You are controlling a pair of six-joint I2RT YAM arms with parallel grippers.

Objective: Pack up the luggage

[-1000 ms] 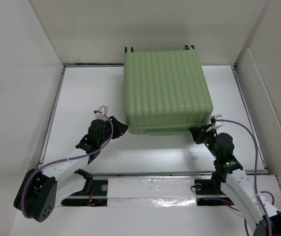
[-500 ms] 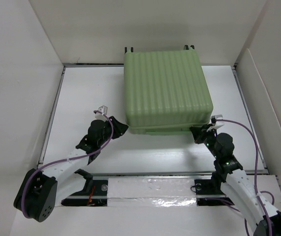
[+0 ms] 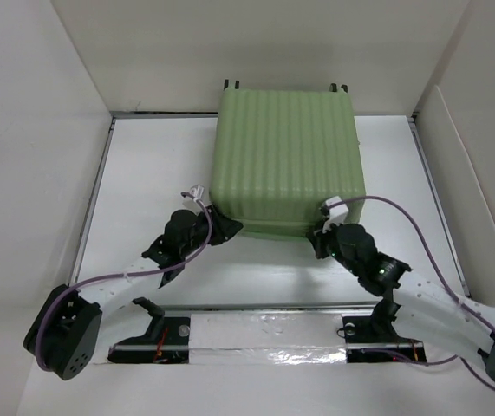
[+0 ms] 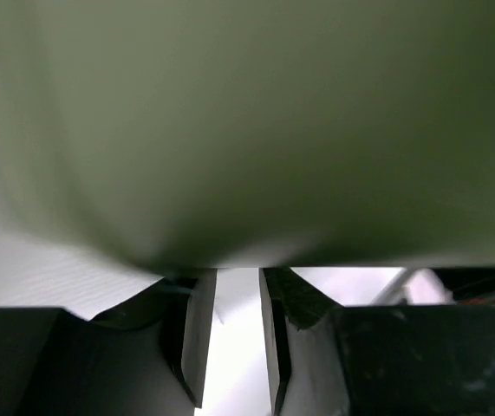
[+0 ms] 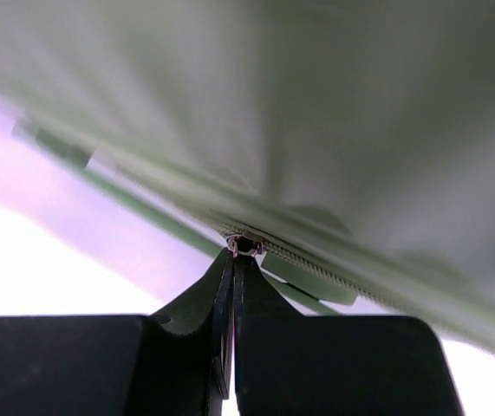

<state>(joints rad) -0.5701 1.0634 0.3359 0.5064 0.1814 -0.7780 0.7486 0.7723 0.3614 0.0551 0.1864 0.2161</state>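
The luggage [image 3: 286,156] lies closed on the white table [image 3: 152,165], ribbed green shell up, its wheels [image 3: 230,85] at the far edge. My left gripper [image 3: 230,229] sits at its near left corner. In the left wrist view the green shell [image 4: 247,121] fills the top, and the left gripper [image 4: 238,277] stands open a narrow gap with only table showing between the fingers. My right gripper [image 3: 316,241] is at the near edge, right of middle. In the right wrist view the right gripper [image 5: 234,256] is shut on the small metal zipper pull [image 5: 244,244] on the zipper line [image 5: 360,264].
White walls enclose the table on the left [image 3: 30,173], back [image 3: 256,52] and right [image 3: 481,173]. A taped rail [image 3: 264,334] runs along the near edge between the arm bases. Purple cables [image 3: 420,225] loop beside each arm.
The right gripper has shut and moved left along the luggage's near edge from the right corner. The left gripper has moved right, closer to the near left corner. The luggage has shifted slightly.
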